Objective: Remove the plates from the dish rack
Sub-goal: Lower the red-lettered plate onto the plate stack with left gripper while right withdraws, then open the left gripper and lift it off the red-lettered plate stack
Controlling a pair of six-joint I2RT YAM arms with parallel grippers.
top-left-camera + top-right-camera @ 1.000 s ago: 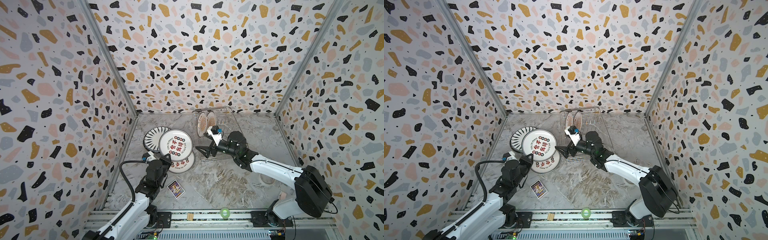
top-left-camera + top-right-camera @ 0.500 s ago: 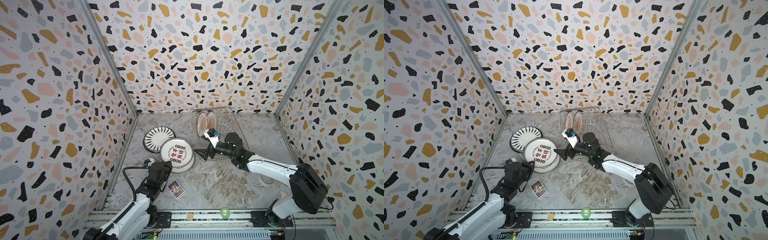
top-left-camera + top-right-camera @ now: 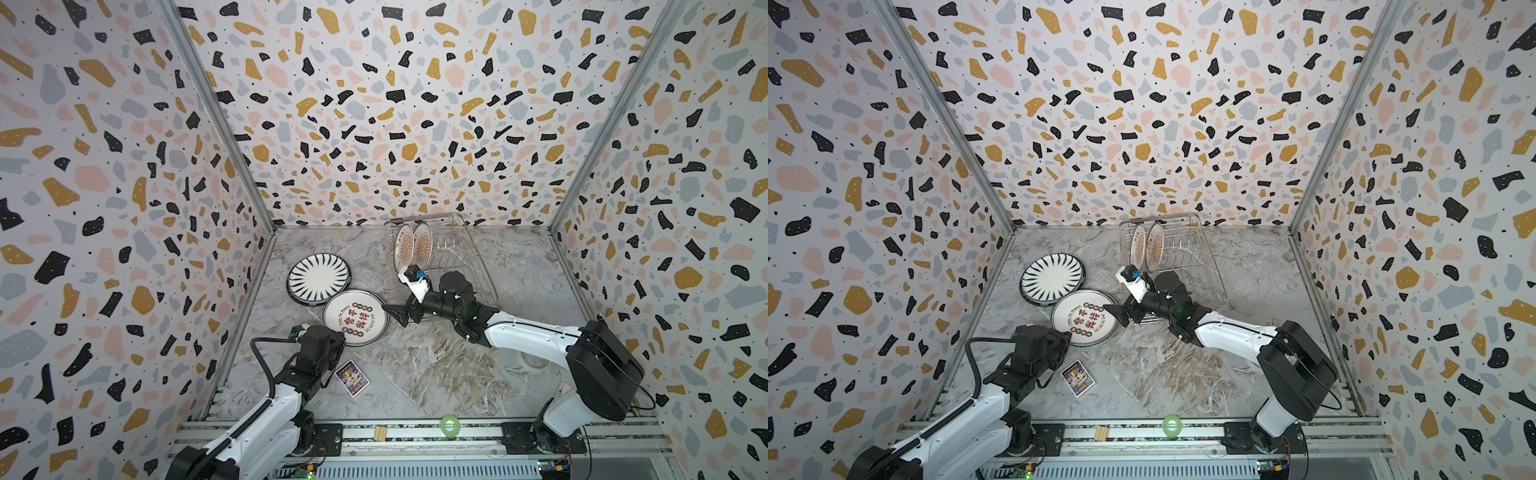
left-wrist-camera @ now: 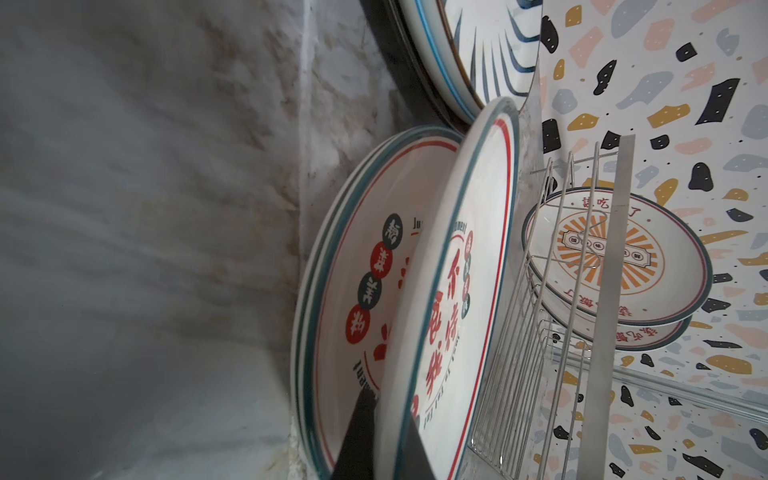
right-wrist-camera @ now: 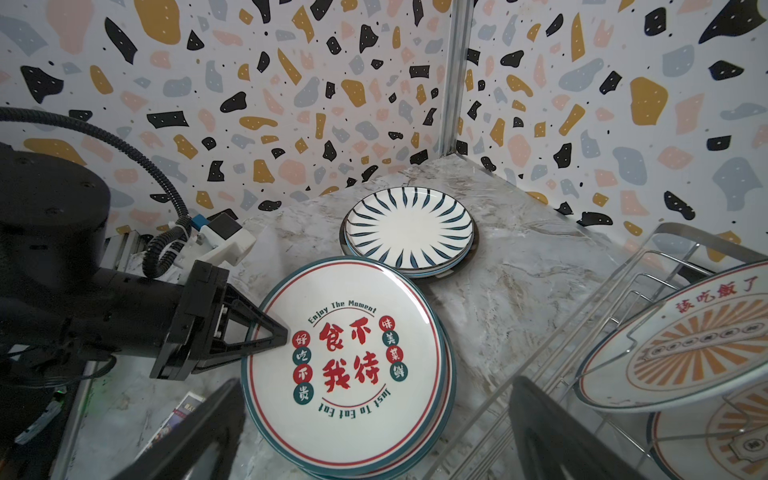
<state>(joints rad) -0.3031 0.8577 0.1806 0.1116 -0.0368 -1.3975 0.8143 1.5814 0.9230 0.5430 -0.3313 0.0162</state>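
The wire dish rack (image 3: 465, 266) stands at the back with two orange-sunburst plates (image 3: 422, 246) upright in it. A black-striped plate (image 3: 319, 277) lies flat on the table to its left. My left gripper (image 4: 386, 409) is shut on the near rim of a red-character plate (image 3: 355, 318). That plate rests slightly tilted on a stack of like plates (image 4: 332, 291). My right gripper (image 3: 395, 313) hangs open just right of that plate, in front of the rack. Nothing is between its fingers (image 5: 199, 428).
A small purple card (image 3: 352, 377) lies on the marble floor beside the left arm. A green tape roll (image 3: 450, 426) and a wooden block (image 3: 380, 433) sit on the front rail. Terrazzo walls close in three sides.
The red-character plate in my left gripper has come down and forward onto the stack of like plates. The open right gripper has shifted slightly left and nearer.
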